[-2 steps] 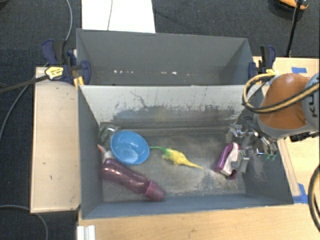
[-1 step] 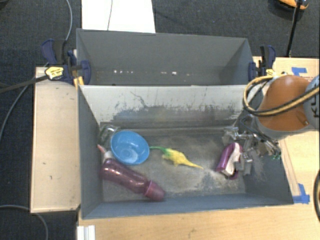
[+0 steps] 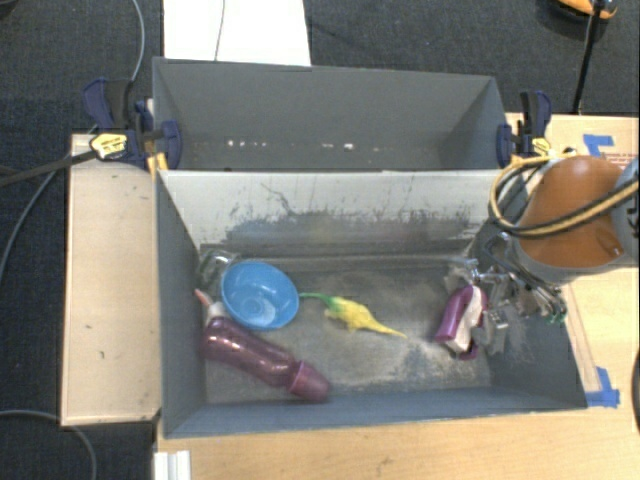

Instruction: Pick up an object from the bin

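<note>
Five small things lie in the grey metal bin (image 3: 330, 208) as the robot arm reaches in from the right, its hand (image 3: 485, 313) low over the bin floor at the right end. Right against the hand stands a small purple object with a white patch (image 3: 453, 316), tilted, its lower end at or near the floor. Whether the hand is clamped on it or merely beside it cannot be told from this angle. Well apart, at the left end, sit a blue bowl (image 3: 260, 293), a clear object behind it, a dark purple bottle (image 3: 260, 358) lying on its side just below the bowl, and a yellow-green toy lizard (image 3: 355, 315) between the bowl and the hand.

The risk from here appears to be a poor hold: a tilted, smooth object caught off-centre could pivot or slip out on the lift. The right wall of the bin is also close, leaving the hand little room to shift sideways.
</note>
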Tool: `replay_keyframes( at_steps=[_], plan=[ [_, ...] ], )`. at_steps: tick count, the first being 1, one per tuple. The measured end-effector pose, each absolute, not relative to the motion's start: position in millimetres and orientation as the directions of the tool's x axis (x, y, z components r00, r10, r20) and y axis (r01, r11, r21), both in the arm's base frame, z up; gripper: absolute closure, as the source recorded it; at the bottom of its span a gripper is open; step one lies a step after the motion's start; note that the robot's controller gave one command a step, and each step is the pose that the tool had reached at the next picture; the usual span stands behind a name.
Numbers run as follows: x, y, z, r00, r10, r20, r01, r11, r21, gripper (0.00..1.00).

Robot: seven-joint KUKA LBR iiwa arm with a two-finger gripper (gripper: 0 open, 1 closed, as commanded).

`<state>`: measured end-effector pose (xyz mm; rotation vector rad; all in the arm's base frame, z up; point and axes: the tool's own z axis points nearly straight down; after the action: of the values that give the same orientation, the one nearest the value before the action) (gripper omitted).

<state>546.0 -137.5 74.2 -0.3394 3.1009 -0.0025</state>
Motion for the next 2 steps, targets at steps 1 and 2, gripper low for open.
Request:
replay_keyframes(
  at_steps=[1, 2],
  plan=[
    [537.8, -129, 73, -0.874, -0.486, -0.017, -0.486, 0.874, -0.01, 0.0],
    [529.7, -102, 71, -0.86, -0.51, -0.019, -0.51, 0.86, -0.01, 1.0]
  ],
)
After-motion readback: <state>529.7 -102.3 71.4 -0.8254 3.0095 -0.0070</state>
